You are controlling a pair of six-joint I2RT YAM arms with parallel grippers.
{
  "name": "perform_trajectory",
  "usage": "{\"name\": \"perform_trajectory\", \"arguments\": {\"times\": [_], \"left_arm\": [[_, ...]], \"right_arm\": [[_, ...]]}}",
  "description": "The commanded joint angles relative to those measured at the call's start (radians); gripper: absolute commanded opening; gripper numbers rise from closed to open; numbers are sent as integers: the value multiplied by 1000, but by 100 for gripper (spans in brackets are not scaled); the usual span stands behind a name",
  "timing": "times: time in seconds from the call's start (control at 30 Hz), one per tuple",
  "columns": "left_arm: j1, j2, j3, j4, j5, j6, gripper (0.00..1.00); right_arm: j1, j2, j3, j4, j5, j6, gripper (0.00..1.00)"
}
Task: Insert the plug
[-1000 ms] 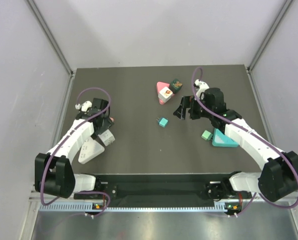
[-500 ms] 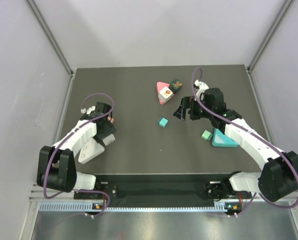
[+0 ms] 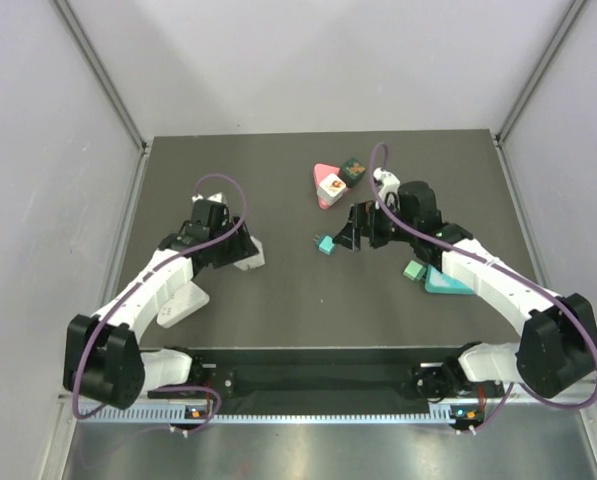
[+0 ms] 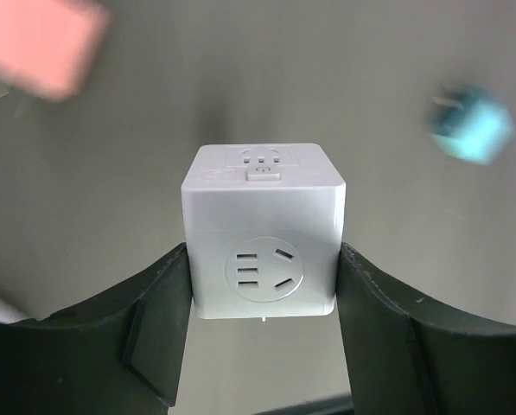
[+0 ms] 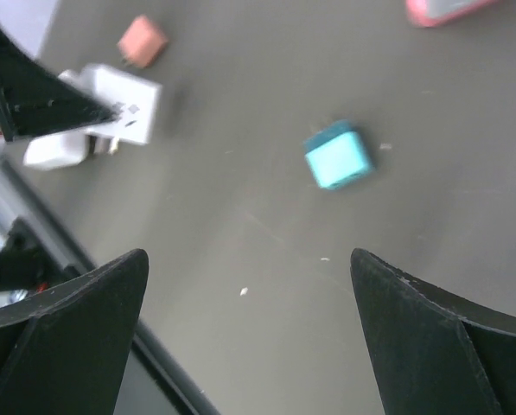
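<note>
Lying loose, teal plug, just ahead of spread right end effector

- pink block: blurred, cut by the upper left edge.
- teal plug: blurred, prongs indistinct.
- left fingers: lower ends cut by the frame.
- teal triangular block: partly hidden under the right arm.
- green cube: faces too small to tell.

Clad in white shells between bulky black joints, strung with a looping purple cable over each wrist, tipped with matte black wedge-shaped fingers.
</note>
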Motion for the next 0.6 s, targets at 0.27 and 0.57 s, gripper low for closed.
{"name": "perform_trajectory", "arguments": {"times": [0.27, 0.57], "left_arm": [[-34, -114, 17, 402, 757, 105, 0], [-123, -131, -26, 496, 952, 188, 0]], "right_arm": [[30, -19, -38, 273, -512, -140, 99], [35, 38, 56, 190, -676, -205, 99]]}}
